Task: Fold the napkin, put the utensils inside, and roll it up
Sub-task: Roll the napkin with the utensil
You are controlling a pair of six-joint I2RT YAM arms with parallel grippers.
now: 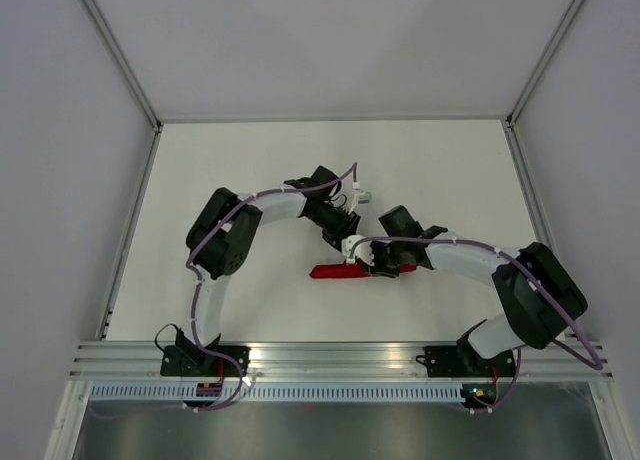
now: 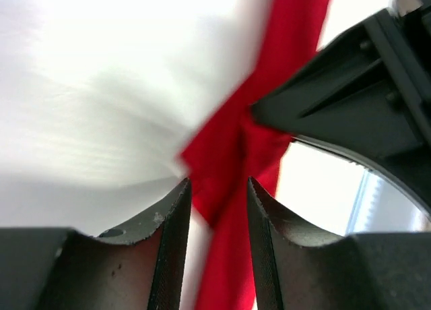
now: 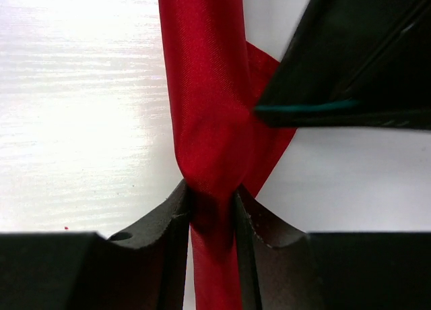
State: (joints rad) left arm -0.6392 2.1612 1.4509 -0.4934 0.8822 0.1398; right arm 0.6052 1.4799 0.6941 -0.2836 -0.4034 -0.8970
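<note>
**Right gripper pinches the red napkin; left jaws stand apart around it**

The right gripper (image 3: pixel 211 195) is clamped on the bright red fabric napkin (image 3: pixel 202 87), its two dark fingers squeezing the bundled cloth into a narrow waist. Just beside it, the left gripper (image 2: pixel 217 201) has its jaws parted astride the same cloth. A sliver of white shows between one pad and the fabric, though that view is blurred. The napkin lies as a long narrow strip on the white table (image 1: pixel 250 160), towards the near edge. It runs crosswise between the two arms, with one end reaching out to the left.
</note>
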